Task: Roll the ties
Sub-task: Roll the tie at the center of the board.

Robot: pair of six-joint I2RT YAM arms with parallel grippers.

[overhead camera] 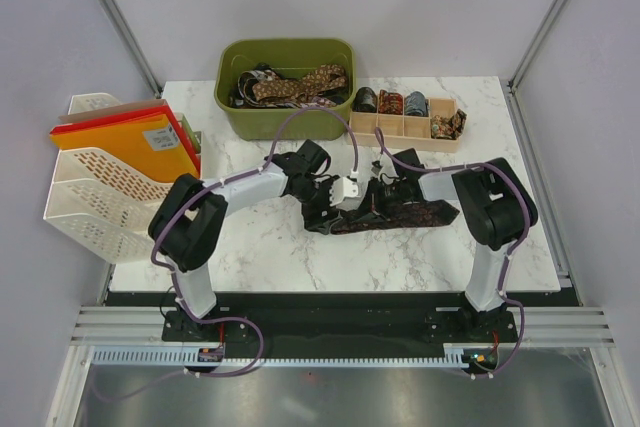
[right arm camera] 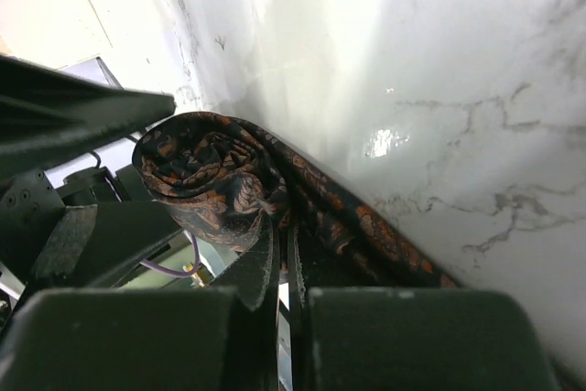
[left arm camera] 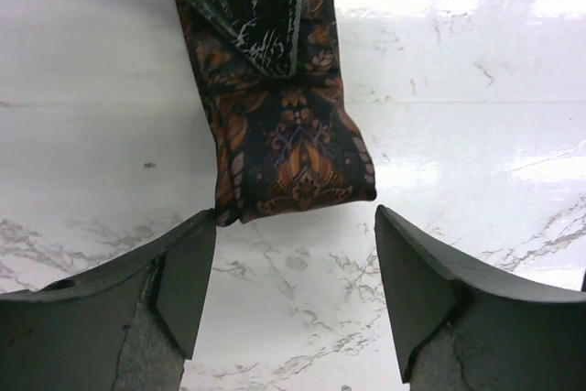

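Note:
A dark brown tie with orange print [overhead camera: 412, 214] lies on the marble table between the arms. In the left wrist view its flat end [left arm camera: 293, 153] lies just ahead of my left gripper [left arm camera: 295, 254], which is open, with the left fingertip [left arm camera: 188, 272] touching the tie's corner. In the top view the left gripper [overhead camera: 335, 202] is at the tie's left end. My right gripper [overhead camera: 386, 187] is over the tie's middle. In the right wrist view the right gripper [right arm camera: 288, 263] is shut on the tie, beside a partly rolled coil [right arm camera: 206, 180].
A green bin [overhead camera: 285, 125] holding several loose ties stands at the back. To its right, a wooden divided tray [overhead camera: 405, 137] holds rolled ties [overhead camera: 390, 102]. A white file rack [overhead camera: 95, 197] with coloured folders stands at the left edge.

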